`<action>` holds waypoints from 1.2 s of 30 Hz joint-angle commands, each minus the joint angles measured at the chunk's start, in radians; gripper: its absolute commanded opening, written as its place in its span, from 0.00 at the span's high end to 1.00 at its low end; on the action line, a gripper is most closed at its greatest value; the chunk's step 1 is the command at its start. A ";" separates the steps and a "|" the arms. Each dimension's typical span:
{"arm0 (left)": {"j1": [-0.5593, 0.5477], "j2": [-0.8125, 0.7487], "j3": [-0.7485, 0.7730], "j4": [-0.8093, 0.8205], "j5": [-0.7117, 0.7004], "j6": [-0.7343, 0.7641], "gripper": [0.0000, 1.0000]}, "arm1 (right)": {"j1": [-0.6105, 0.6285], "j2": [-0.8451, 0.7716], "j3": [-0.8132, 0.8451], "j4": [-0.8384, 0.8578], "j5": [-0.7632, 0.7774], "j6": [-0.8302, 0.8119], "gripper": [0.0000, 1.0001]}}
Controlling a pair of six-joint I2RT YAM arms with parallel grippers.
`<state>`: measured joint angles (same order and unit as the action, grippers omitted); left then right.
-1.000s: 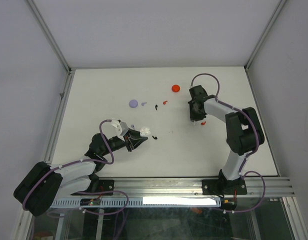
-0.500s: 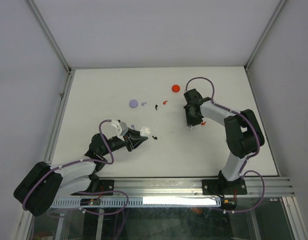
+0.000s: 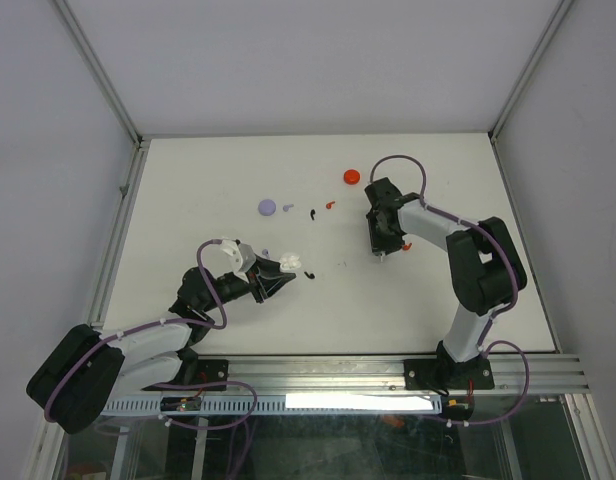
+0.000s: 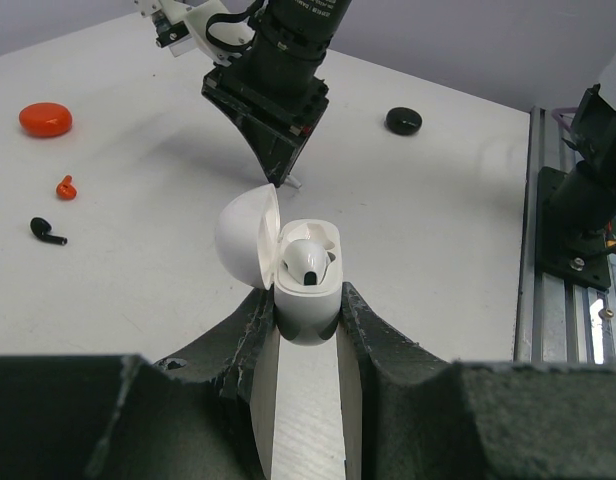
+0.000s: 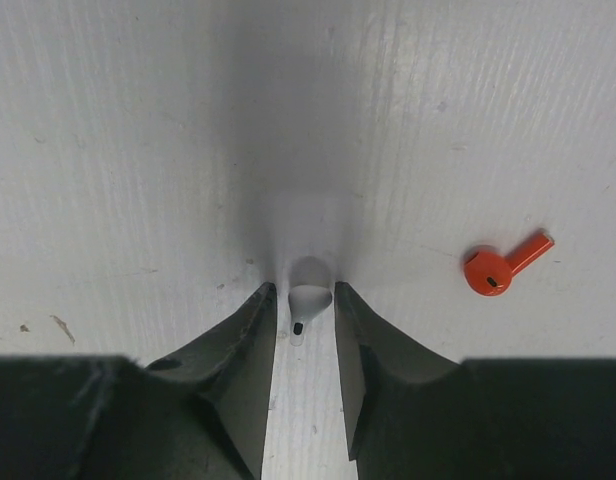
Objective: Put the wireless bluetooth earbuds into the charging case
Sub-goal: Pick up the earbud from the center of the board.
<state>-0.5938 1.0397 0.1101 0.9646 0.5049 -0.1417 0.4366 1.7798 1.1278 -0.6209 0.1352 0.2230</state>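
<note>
My left gripper (image 4: 306,312) is shut on the base of a white charging case (image 4: 306,295). The case's lid (image 4: 246,238) is open, and one white earbud (image 4: 310,262) sits inside. In the top view the case (image 3: 290,262) is held well above the table. My right gripper (image 5: 305,292) points down at the table, its fingers slightly apart on either side of a second white earbud (image 5: 310,300), with thin gaps on both sides. A red earbud (image 5: 493,268) lies to its right.
A red round case (image 3: 352,176), a lilac case (image 3: 267,207) with a lilac earbud (image 3: 287,207), a black earbud (image 3: 312,213) and a red earbud (image 3: 331,204) lie at the back. Another black earbud (image 3: 309,274) lies by the left gripper. A black case (image 4: 403,121) lies beyond.
My right gripper has moved left and slightly forward, away from the red earbud, and now straddles the white earbud. The left arm and the case have not moved.
</note>
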 commanded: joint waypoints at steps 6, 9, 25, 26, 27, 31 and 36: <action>0.008 -0.018 0.019 0.043 0.024 -0.005 1.00 | 0.009 0.064 0.022 -0.041 -0.002 0.032 0.67; 0.008 -0.020 0.019 0.042 0.024 -0.005 1.00 | 0.008 0.070 0.022 -0.048 -0.005 0.038 0.68; 0.008 0.013 0.011 0.164 0.038 -0.055 1.00 | 0.081 -0.150 -0.043 0.023 -0.005 0.060 0.80; 0.009 0.014 0.013 0.169 0.040 -0.055 1.00 | 0.091 -0.177 -0.048 0.033 -0.004 0.060 0.81; 0.008 0.014 0.013 0.174 0.044 -0.054 1.00 | 0.101 -0.206 -0.053 0.046 -0.001 0.062 0.82; 0.008 0.011 0.015 0.199 0.063 -0.055 1.00 | 0.147 -0.317 -0.068 0.087 0.022 0.066 0.83; 0.008 0.009 0.025 0.231 0.097 -0.057 1.00 | 0.212 -0.454 -0.089 0.161 0.043 0.066 0.83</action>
<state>-0.5938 1.0534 0.1101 1.0916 0.5442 -0.1768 0.6048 1.4384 1.0485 -0.5678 0.1474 0.2722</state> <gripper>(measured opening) 0.253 0.210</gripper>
